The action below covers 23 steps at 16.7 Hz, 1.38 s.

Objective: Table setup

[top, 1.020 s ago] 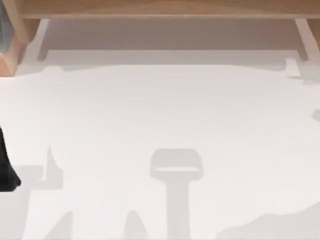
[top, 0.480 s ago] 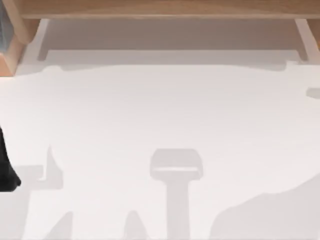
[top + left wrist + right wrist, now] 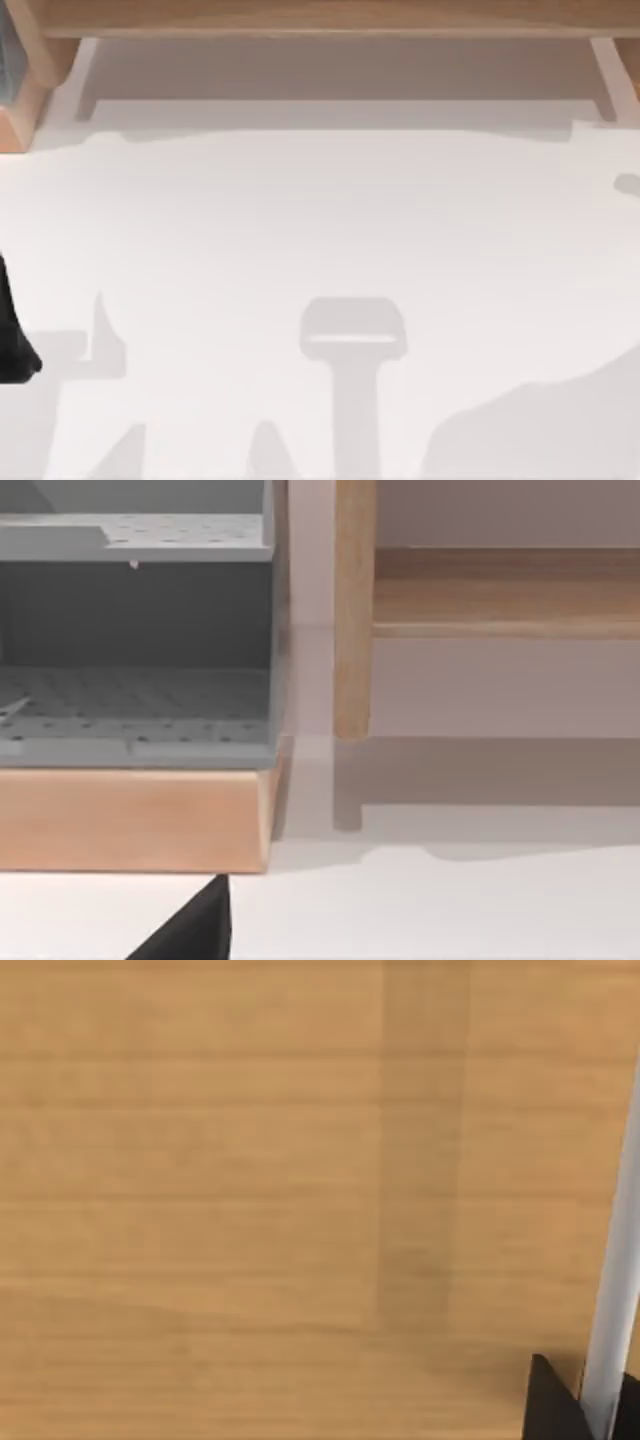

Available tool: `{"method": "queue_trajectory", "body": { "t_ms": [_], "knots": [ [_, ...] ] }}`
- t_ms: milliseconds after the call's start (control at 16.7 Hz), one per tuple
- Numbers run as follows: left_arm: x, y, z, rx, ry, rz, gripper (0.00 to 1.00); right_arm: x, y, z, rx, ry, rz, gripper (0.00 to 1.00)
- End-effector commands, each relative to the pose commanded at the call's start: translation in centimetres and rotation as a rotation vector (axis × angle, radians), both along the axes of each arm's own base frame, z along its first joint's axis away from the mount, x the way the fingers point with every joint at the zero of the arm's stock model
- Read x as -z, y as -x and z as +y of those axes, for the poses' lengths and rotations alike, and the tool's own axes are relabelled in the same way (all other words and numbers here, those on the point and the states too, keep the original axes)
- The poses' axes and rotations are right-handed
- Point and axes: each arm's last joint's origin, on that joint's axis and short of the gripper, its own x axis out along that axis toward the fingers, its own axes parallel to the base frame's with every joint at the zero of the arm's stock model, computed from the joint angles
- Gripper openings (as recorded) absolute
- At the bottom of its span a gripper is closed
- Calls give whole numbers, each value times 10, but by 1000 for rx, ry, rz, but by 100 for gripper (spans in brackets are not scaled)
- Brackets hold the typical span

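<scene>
My left arm (image 3: 14,330) is a dark shape at the table's left edge; I cannot tell how its gripper stands. My right wrist camera faces a plain light-wood panel (image 3: 250,1200), a pale upright strip (image 3: 615,1290) beside a dark fingertip (image 3: 552,1405); I cannot tell that gripper's opening either. The large, flat, matte white tabletop (image 3: 320,230) spreads below, bearing only shadows. A grey perforated rack (image 3: 135,680) sits on a wooden base (image 3: 130,820) at its far left. I judge nothing laid out so far.

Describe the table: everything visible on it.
The table is a large, flat, matte white top with no markings, lying level. Soft grey shadows fall across it, heaviest along its far side. A wooden frame runs along its far side. At the left edge a dark arm part overlaps it; contact cannot be told.
</scene>
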Motion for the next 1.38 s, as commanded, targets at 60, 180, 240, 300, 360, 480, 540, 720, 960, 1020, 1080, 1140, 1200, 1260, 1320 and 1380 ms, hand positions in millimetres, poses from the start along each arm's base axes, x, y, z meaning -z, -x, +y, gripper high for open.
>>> {"method": "queue_trajectory", "body": {
  "t_ms": [60, 180, 240, 300, 360, 480, 540, 720, 960, 1020, 1080, 1140, 1200, 1260, 1320, 1380],
  "knots": [
    [0, 0, 0, 0, 0, 0, 100, 0, 0, 0, 0, 0, 0, 30],
    [0, 0, 0, 0, 0, 0, 100, 0, 0, 0, 0, 0, 0, 45],
    [0, 0, 0, 0, 0, 0, 100, 0, 0, 0, 0, 0, 0, 53],
    [0, 0, 0, 0, 0, 0, 100, 0, 0, 0, 0, 0, 0, 60],
    [0, 0, 0, 0, 0, 0, 100, 0, 0, 0, 0, 0, 0, 68],
    [0, 0, 0, 0, 0, 0, 100, 0, 0, 0, 0, 0, 0, 83],
    [0, 0, 0, 0, 0, 0, 100, 0, 0, 0, 0, 0, 0, 90],
    [0, 0, 0, 0, 0, 0, 100, 0, 0, 0, 0, 0, 0, 100],
    [0, 0, 0, 0, 0, 0, 100, 0, 0, 0, 0, 0, 0, 100],
    [0, 0, 0, 0, 0, 0, 100, 0, 0, 0, 0, 0, 0, 100],
    [0, 0, 0, 0, 0, 0, 100, 0, 0, 0, 0, 0, 0, 100],
    [0, 0, 0, 0, 0, 0, 100, 14, 7, -1, 9, -26, 48, 100],
    [0, 0, 0, 0, 0, 0, 100, 14, 7, -1, 9, -26, 48, 100],
    [0, 0, 0, 0, 0, 0, 100, 12, 7, 1, 7, -33, 48, 100],
    [0, 0, 0, 0, 0, 0, 100, 6, 8, 4, 4, -48, 49, 100],
    [0, 0, 0, 0, 0, 0, 100, -1, 10, 9, 0, -69, 51, 100]
  ]
}}
